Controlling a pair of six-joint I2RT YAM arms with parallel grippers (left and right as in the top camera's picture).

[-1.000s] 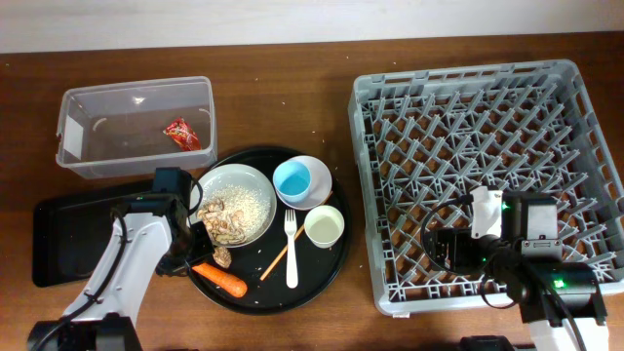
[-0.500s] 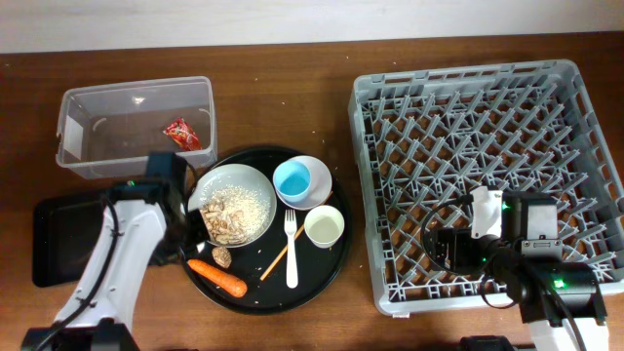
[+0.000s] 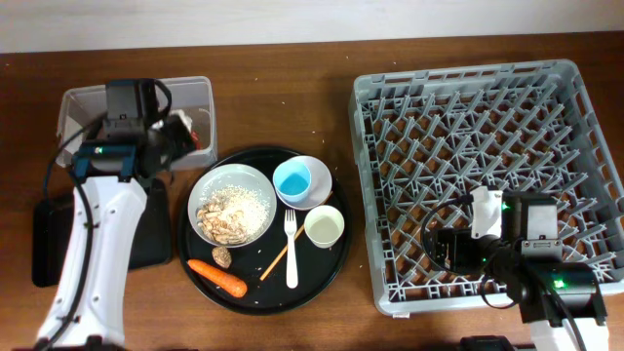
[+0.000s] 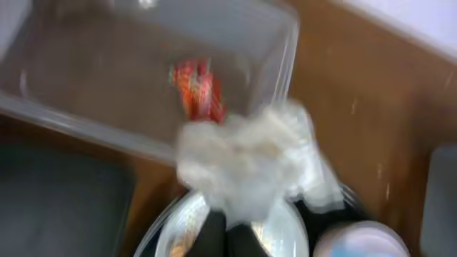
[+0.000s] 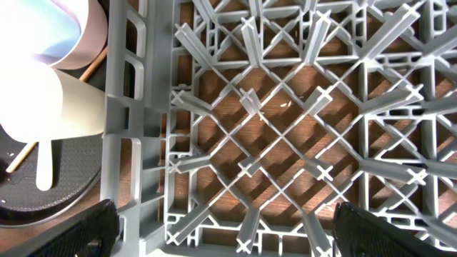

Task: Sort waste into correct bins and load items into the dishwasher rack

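One white tissue point(image 4: 246, 160), bound for waste
Left tool point(image 4: 232, 227) grips it over the clear tub point(image 3: 78, 117); right tool point(image 5: 230, 235) hangs spread, empty, above the rack point(image 3: 468, 117).

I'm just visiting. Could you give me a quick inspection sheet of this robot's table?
Surface: brown wooden table, round black tray on it.
Job's things: tissue held at the tub, red wrapper inside; bowl of rice, carrot, blue cup, cream cup, fork on tray; rack holds no dishes.
Clutter: thin stick beside fork.
Grippers: left pincer shut on tissue; right pincer open above rack.
Cables: black loops by right arm.
Surroundings: pale wall.
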